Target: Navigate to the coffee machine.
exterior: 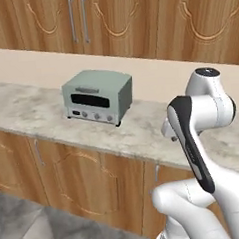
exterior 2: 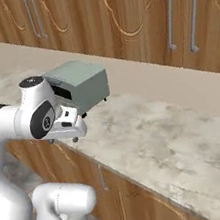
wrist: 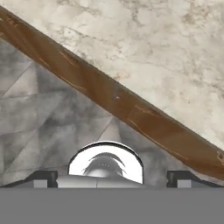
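Observation:
The coffee machine is out of view. My gripper hangs folded close to the arm, just over the front edge of the marble counter, pointing down. In the hand view its two dark fingertips stand far apart at the bottom with nothing between them, so the gripper is open. Below it lie the counter's wooden front edge and the grey tiled floor.
A wide grey-green toaster oven with knobs stands on the counter left of the arm, also seen from its side. Wooden wall cabinets hang above, base cabinets below. Bare marble stretches to the right.

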Tool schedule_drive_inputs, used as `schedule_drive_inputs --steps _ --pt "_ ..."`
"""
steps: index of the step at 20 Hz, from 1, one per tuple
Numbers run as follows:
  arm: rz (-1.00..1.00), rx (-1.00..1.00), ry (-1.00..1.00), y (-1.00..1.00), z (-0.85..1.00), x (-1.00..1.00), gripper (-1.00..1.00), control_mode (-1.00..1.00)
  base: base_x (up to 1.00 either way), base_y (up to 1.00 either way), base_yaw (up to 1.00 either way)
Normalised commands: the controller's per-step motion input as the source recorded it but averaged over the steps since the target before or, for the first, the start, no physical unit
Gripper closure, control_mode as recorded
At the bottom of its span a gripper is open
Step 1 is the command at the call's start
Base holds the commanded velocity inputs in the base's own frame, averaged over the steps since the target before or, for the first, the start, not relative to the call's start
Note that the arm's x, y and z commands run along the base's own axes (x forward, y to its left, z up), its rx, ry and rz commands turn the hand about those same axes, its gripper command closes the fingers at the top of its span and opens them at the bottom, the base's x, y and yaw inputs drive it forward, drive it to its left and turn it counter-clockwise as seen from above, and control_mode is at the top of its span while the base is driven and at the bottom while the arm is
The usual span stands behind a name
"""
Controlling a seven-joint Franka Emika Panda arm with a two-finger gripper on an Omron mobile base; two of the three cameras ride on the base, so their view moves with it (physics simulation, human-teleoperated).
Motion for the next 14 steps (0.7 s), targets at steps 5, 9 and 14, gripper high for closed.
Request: schedule_drive_inputs --steps 5,9,14 --pt "0.0 0.0 0.0 0.0 0.0 0.0 -1.0 1.0 0.06 0.16 0.86" --pt "0.0 0.0 0.0 0.0 0.0 0.0 -1.0 1.0 0.13 0.24 0.84" --pt "0.0 0.0 0.0 0.0 0.0 0.0 -1.0 1.0 0.18 0.29 0.76"
